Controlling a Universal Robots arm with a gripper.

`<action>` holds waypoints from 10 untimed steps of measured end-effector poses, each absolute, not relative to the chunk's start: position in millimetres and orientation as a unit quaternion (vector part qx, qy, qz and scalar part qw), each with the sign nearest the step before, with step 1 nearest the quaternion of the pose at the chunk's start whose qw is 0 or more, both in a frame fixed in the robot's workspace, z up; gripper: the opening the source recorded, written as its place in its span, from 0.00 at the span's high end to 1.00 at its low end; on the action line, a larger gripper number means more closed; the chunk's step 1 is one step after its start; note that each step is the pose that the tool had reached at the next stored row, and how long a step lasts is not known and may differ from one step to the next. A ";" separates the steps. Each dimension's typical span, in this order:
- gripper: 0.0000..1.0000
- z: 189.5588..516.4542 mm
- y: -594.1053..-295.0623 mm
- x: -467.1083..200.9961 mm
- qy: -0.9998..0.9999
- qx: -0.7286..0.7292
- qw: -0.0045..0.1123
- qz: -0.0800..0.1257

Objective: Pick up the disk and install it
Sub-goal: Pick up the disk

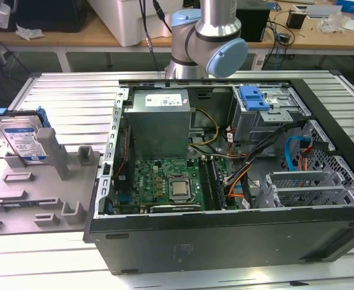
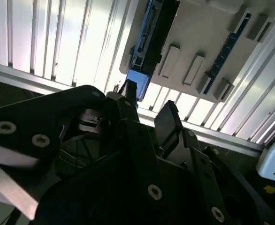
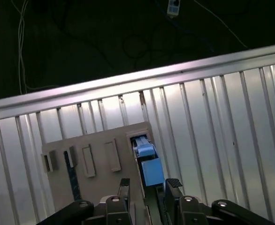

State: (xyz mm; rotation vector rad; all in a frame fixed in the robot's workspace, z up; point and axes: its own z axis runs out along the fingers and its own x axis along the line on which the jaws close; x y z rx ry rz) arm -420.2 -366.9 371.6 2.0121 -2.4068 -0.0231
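One disk (image 1: 21, 140) stands in its grey holder (image 1: 50, 187) beneath the released, empty end effector (image 3: 149, 184).

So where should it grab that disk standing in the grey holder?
Probably by its free upper edge, coming from above, a finger on each flat face: the disk stands on edge in the grey holder, its lower part seated there. The open gripper hangs above it.
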 end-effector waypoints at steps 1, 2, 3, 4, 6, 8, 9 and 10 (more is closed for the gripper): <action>0.57 371.5 -367.0 -420.1 -0.761 0.649 0.001 -0.006; 0.57 371.4 -367.0 -420.1 -0.755 0.655 0.000 -0.006; 0.57 371.4 -366.9 -420.2 -0.747 0.665 0.000 -0.006; 0.57 371.3 -366.9 -420.2 -0.740 0.672 0.001 -0.006; 0.57 371.0 -366.9 -420.2 -0.718 0.696 0.001 -0.006; 0.57 370.8 -366.9 -420.2 -0.703 0.711 0.001 -0.006; 0.57 370.5 -366.9 -420.2 -0.692 0.722 0.001 -0.006; 0.57 370.3 -366.9 -420.2 -0.684 0.729 0.001 -0.006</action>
